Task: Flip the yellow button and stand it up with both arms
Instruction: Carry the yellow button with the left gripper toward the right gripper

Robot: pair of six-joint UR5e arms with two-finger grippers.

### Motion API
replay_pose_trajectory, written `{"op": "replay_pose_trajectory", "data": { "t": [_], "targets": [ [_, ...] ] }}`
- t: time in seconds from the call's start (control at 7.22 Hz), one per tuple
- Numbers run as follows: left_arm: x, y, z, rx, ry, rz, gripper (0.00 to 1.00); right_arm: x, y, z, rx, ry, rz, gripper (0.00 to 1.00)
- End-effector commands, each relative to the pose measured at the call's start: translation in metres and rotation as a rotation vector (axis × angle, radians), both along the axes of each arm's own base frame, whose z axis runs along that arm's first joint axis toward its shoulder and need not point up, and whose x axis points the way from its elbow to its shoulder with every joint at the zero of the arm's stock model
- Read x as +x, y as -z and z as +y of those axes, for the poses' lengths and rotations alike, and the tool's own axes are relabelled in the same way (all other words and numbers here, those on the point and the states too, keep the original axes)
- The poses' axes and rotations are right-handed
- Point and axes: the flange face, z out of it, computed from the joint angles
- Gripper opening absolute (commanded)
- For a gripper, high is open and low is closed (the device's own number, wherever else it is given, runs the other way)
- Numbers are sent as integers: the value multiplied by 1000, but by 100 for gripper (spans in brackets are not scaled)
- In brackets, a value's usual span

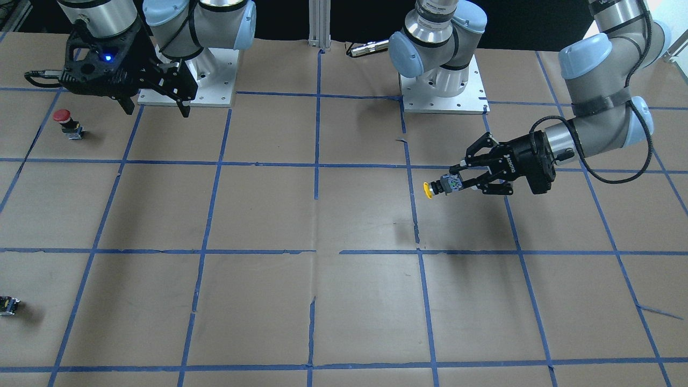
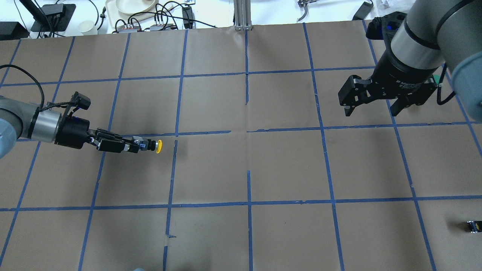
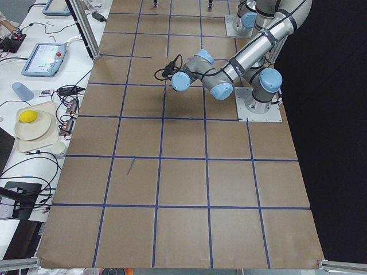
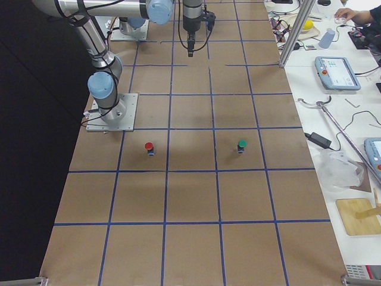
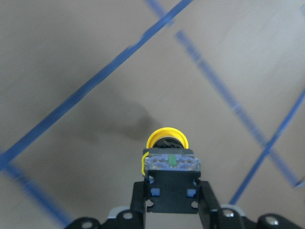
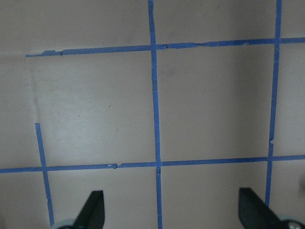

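Note:
My left gripper (image 1: 457, 183) is shut on the grey and black body of the yellow button (image 1: 436, 188) and holds it sideways above the table. The yellow cap points toward the table's middle. The overhead view shows the same: the left gripper (image 2: 136, 146) holds the button (image 2: 153, 146) tilted, cap slanting down, over the paper. In the left wrist view the button (image 5: 169, 155) sits between the fingers of the gripper (image 5: 170, 191), with its cap facing away. My right gripper (image 1: 158, 105) is open and empty, hanging high over its own side; it also shows in the overhead view (image 2: 372, 107) and its own wrist view (image 6: 171, 214).
A red-capped button (image 1: 64, 122) stands near the right arm's base. A green-capped button (image 4: 241, 145) stands further out on that side. Brown paper with blue tape lines (image 2: 248, 131) covers the table.

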Motion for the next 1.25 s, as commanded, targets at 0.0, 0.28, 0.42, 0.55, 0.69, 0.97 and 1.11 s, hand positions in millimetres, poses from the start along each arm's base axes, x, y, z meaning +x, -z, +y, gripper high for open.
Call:
{"op": "replay_pose_trajectory", "data": {
  "t": [0.0,0.28,0.42,0.55,0.69,0.97,1.11],
  "targets": [
    [-66,-3,-2,56,-110,280,19,-1,1,0,6,-3,-1,100],
    [-138,-16,-1,148,-195,499,19,-2,2,0,10,-1,5,100],
    [-162,-23,-4,133,-226,565,19,-3,2,0,10,3,7,100],
    [-193,-31,-5,122,-253,638,19,-3,2,0,10,0,7,100],
    [-226,-37,-2,118,-277,714,19,-3,0,-2,-7,9,-4,100],
    [-271,-50,6,145,-334,840,19,-22,-1,-10,-9,84,-112,100],
    [-286,-55,9,141,-353,886,19,-34,-10,-13,-24,126,-179,100]
  ]
}}
